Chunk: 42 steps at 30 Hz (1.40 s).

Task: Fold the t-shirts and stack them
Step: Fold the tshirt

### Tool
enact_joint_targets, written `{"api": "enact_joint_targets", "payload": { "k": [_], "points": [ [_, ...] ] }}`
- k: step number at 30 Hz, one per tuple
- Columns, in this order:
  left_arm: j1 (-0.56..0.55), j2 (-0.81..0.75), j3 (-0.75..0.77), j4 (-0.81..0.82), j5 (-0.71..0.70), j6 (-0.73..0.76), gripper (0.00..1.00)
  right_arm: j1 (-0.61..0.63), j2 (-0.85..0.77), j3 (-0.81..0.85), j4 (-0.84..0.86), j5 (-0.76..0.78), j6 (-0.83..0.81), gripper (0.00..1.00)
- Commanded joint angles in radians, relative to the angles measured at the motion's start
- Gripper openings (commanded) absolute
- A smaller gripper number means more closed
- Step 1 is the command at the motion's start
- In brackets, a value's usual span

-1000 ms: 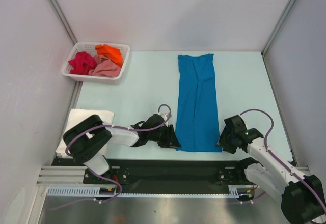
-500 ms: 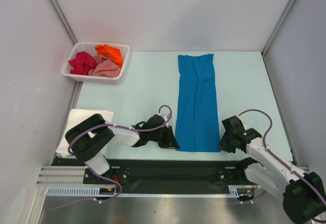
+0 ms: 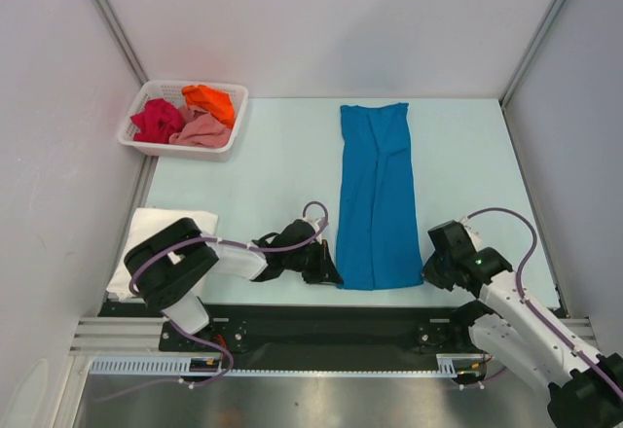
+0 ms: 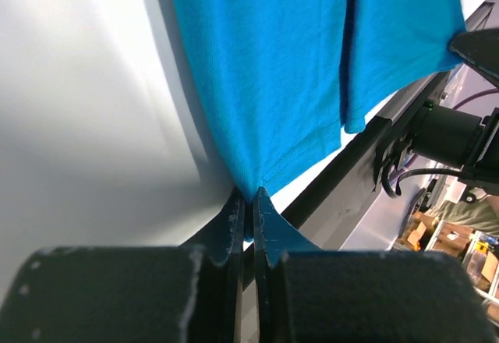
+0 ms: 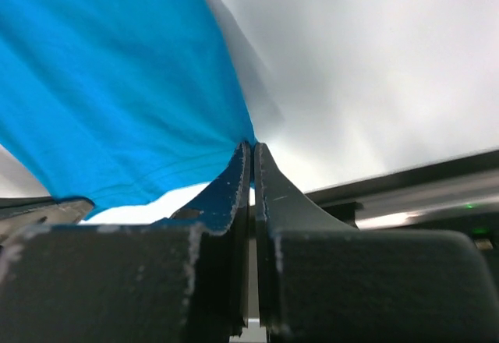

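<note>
A bright blue t-shirt (image 3: 377, 195) lies folded into a long strip down the middle of the table. My left gripper (image 3: 334, 274) is shut on its near left corner (image 4: 248, 187). My right gripper (image 3: 426, 274) is shut on its near right corner (image 5: 246, 142). Both corners sit at the table's front edge. A folded white t-shirt (image 3: 146, 238) lies at the near left. Crimson (image 3: 156, 120), orange (image 3: 210, 102) and dusty pink (image 3: 201, 131) shirts lie crumpled in the basket.
A white slotted basket (image 3: 136, 122) stands at the far left corner. Pale walls close the table on three sides. A black rail (image 3: 321, 319) runs along the front edge by the arm bases.
The right arm has risen slightly, still at the shirt's near right corner. The left arm and the shirt have barely moved.
</note>
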Motion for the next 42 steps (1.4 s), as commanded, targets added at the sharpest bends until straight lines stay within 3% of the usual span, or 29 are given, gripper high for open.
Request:
{"api": "enact_joint_targets", "payload": {
  "k": [1,7,11,15,19,26,28,36,42],
  "points": [
    [-0.012,-0.037,-0.017,-0.013,0.003,-0.023,0.04,0.051,-0.04,0.084,-0.112,0.132,0.083,0.0],
    [-0.015,-0.019,-0.007,0.005,0.014,-0.024,0.18,0.074,-0.082,0.102,-0.14,0.154,0.099,0.0],
    [-0.017,0.009,-0.003,0.022,0.031,-0.032,0.37,0.08,-0.071,0.103,-0.143,0.158,0.099,0.0],
    [-0.018,0.01,-0.02,0.043,0.029,-0.047,0.42,0.08,-0.069,0.099,-0.138,0.158,0.097,0.0],
    [-0.026,0.032,-0.007,0.049,0.04,-0.046,0.39,0.082,-0.069,0.096,-0.132,0.154,0.093,0.0],
    [-0.041,0.078,0.024,0.053,0.057,-0.055,0.05,0.079,-0.084,0.099,-0.132,0.149,0.096,0.0],
    [-0.046,0.064,0.036,0.051,0.055,-0.061,0.0,0.07,-0.084,0.1,-0.131,0.141,0.09,0.0],
    [-0.024,-0.003,0.156,-0.064,0.014,-0.024,0.0,-0.073,-0.026,0.164,-0.026,0.056,-0.097,0.0],
    [0.086,0.003,0.269,-0.127,0.051,0.029,0.0,-0.249,0.173,0.246,0.238,-0.211,-0.27,0.0]
  ]
}}
